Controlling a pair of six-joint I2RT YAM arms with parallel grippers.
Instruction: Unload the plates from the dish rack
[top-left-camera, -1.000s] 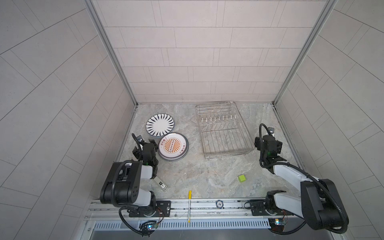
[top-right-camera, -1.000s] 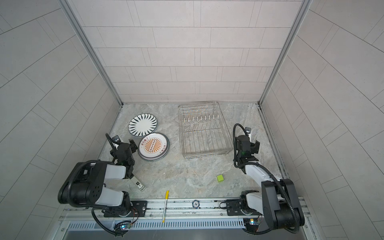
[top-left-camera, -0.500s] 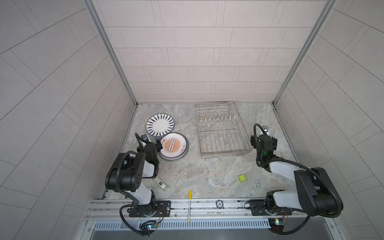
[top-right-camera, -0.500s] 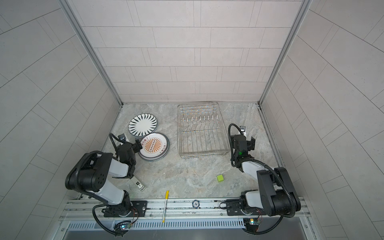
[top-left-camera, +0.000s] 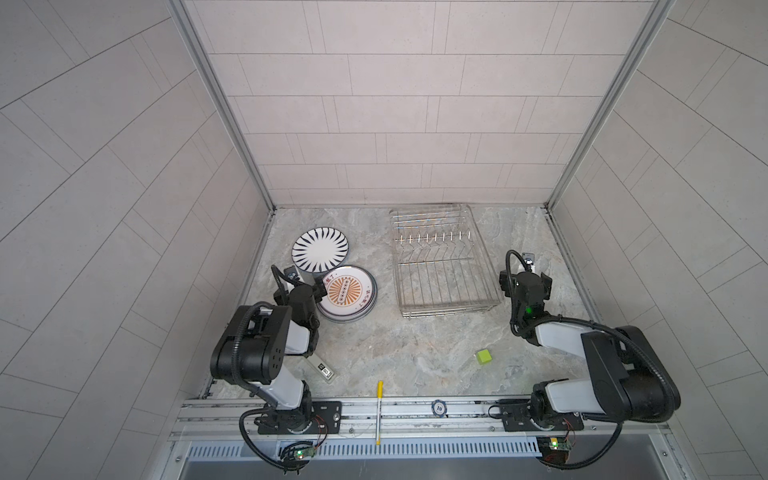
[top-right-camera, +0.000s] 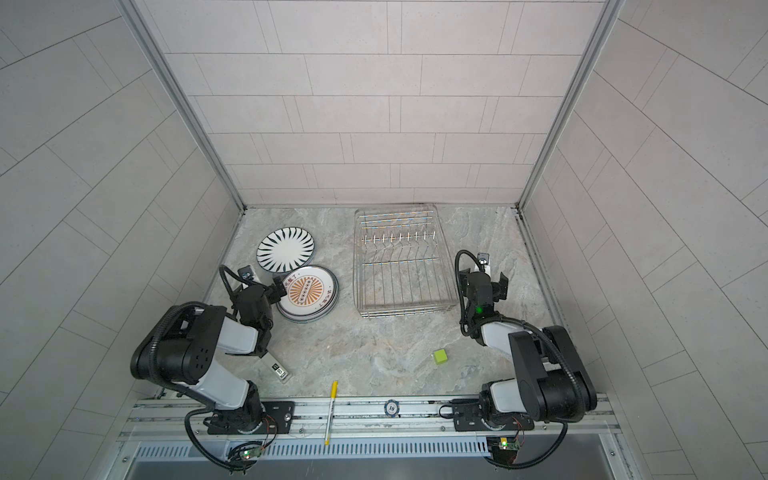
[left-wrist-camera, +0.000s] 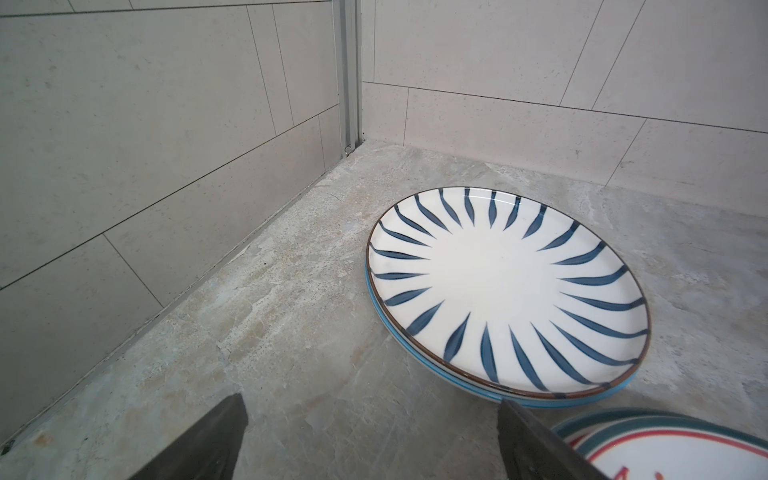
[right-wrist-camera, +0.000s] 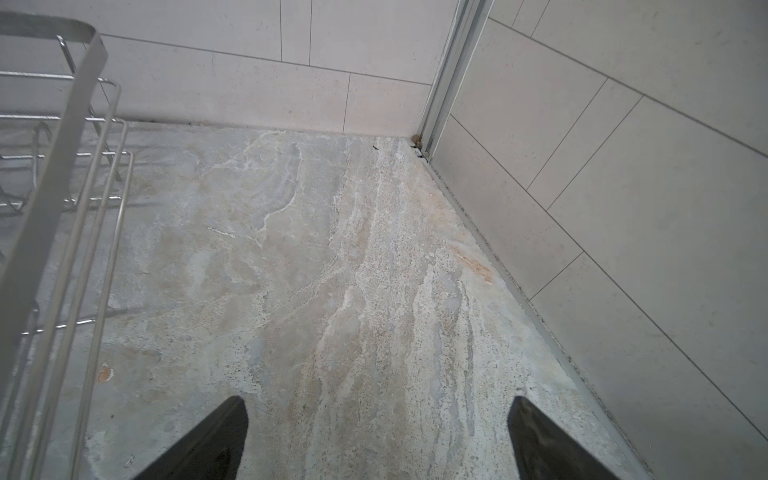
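Right hand (right-wrist-camera: 376, 432) has slid in toward the right side of the dish rack (top-left-camera: 451, 309) over the last second; left hand (left-wrist-camera: 370, 436) has spread a touch wider beside the plates (top-left-camera: 349, 297). Both hands gape fully and hold nothing.

Rack stands empty toward the far edge of the worktop (top-left-camera: 415, 353), long axis running far to near. Plates lie flat toward the far left corner. Striped stack (top-left-camera: 320, 250) sits farther back, sunburst stack (top-right-camera: 307, 291) just beside it, nearer.

Left hand is the closer one: low, one finger over the sunburst rim, aimed at the striped stack. Judgement: plates still left to lift.
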